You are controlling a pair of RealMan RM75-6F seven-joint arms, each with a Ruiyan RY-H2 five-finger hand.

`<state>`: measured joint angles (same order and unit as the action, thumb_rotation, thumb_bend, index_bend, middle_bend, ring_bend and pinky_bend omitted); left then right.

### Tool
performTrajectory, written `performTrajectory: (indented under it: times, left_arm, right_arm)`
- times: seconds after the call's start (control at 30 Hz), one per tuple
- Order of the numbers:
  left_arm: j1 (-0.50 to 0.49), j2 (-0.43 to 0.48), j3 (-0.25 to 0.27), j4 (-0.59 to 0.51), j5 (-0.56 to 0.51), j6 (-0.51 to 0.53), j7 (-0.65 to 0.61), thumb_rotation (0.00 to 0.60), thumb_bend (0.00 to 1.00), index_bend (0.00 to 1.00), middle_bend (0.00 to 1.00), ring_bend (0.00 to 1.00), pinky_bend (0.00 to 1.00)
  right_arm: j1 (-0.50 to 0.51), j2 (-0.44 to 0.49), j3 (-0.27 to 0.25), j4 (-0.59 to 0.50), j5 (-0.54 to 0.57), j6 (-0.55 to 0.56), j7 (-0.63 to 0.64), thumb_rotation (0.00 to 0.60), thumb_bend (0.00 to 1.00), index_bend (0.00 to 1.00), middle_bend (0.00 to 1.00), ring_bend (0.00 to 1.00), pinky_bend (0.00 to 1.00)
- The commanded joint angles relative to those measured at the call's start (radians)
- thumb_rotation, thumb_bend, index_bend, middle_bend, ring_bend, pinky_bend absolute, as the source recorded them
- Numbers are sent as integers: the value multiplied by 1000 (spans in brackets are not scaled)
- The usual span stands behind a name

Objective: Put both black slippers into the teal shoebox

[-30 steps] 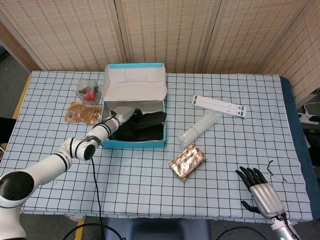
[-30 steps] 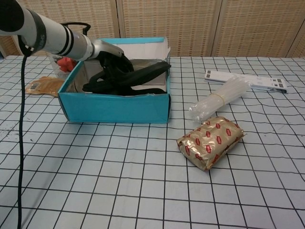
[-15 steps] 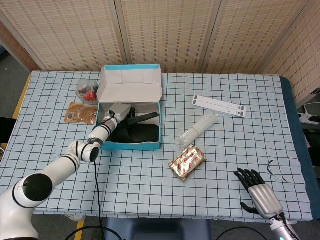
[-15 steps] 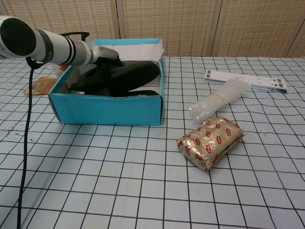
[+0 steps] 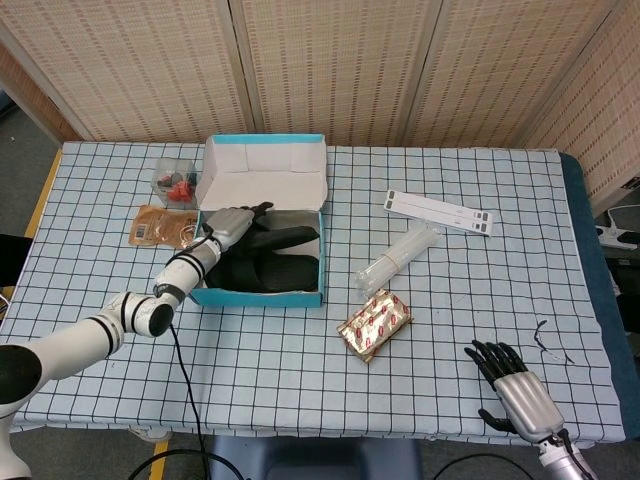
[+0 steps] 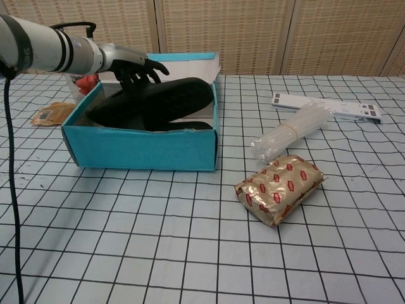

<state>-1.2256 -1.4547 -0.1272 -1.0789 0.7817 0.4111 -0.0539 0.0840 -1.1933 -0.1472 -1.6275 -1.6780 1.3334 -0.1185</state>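
The teal shoebox (image 5: 252,297) (image 6: 139,151) stands left of centre with its white lid (image 5: 262,175) up at the back. Two black slippers (image 5: 272,258) (image 6: 158,104) lie inside it, one stacked over the other and leaning on the right wall. My left hand (image 5: 233,222) (image 6: 131,61) hovers over the box's back left part, fingers spread, holding nothing. At the table's near right corner my right hand (image 5: 515,388) rests with dark fingers apart and nothing in it; it is outside the chest view.
A gold-and-red foil packet (image 5: 375,325) (image 6: 280,187) lies right of the box. Behind it are a clear plastic bundle (image 5: 400,258) (image 6: 292,132) and a white strip (image 5: 439,212) (image 6: 329,106). A brown pouch (image 5: 165,226) and a small clear container (image 5: 176,183) sit left of the box.
My left hand has let go of the slippers, which have settled inside. The box shifted slightly left over the last second. The right hand drew a little nearer.
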Motion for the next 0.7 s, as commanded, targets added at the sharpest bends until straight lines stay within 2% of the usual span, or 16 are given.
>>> performTrajectory:
  times: [0.03,0.2,0.3,0.37,0.47,0.57,0.7]
  left_arm:
    - [33,36,-48,-38,32,-30,-69,600,349,0,0,0,97]
    - [78,95,-123,-92,97,-110,-172,600,351,0,0,0,84]
    - [112,108,-158,-118,152,-94,-206,600,351,0,10,0,88]
    - [136,95,-169,-126,195,-51,-216,600,350,45,85,28,117]
    - [169,57,-171,-126,251,41,-220,600,359,186,220,141,166]
    - [199,19,-153,-120,319,145,-197,600,367,242,272,190,207]
    - [237,-48,-135,-93,369,288,-156,600,368,377,394,306,329]
  right_arm:
    - [-1,1,-1,0,-1,2,2,600,145,0,0,0,0]
    - [-1,1,0,0,-4,5,5,600,146,0,0,0,0]
    - [0,1,-2,1,-5,0,6,600,145,0,0,0,0]
    - [2,0,-4,1,-7,-5,5,600,145,0,0,0,0]
    - [3,3,-9,-2,-9,-11,3,600,145,0,0,0,0]
    - [1,6,-9,-6,-11,-5,8,600,145,0,0,0,0]
    - [3,6,-9,-4,-10,-9,10,600,145,0,0,0,0]
